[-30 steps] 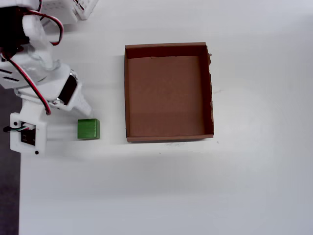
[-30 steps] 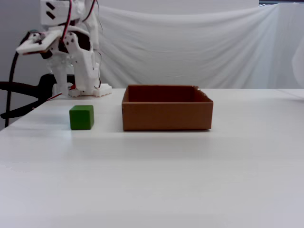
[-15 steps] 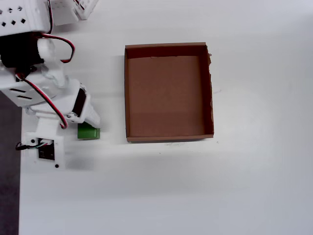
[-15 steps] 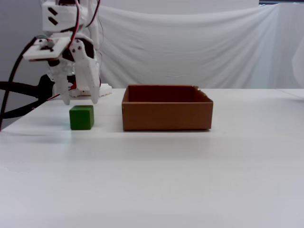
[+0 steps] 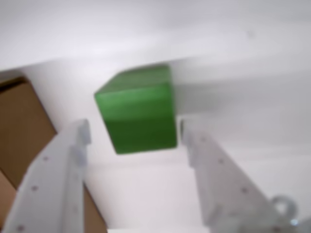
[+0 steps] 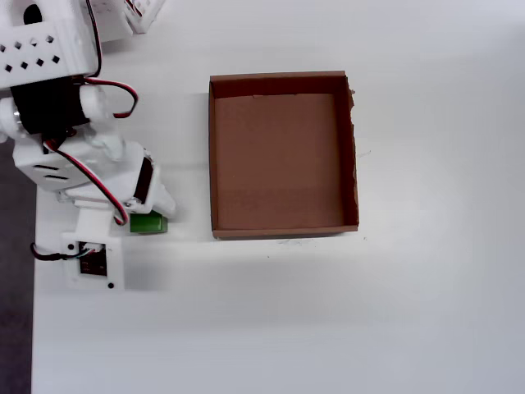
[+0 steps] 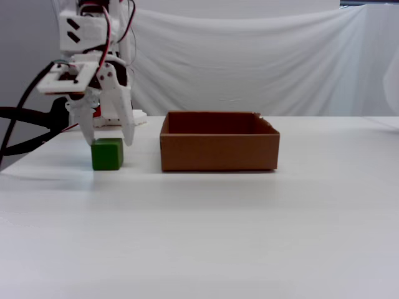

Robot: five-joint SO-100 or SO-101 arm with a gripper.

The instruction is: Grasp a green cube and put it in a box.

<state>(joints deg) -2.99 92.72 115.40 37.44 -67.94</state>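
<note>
The green cube rests on the white table left of the box, a shallow brown cardboard tray with nothing in it. My gripper hangs open directly over the cube, its white fingertips level with the cube's top on either side. In the wrist view the cube sits between and just beyond the two spread fingers, with a corner of the box at the left. From overhead the arm covers most of the cube.
The arm's own white lattice base stands behind it at the top left. The table's left edge runs close beside the arm. A black cable loops at the left, and a white cloth hangs behind.
The arm has swung forward over the cube and dropped; the open gripper went from high behind the cube to straddling its top. Cube and box have not moved.
</note>
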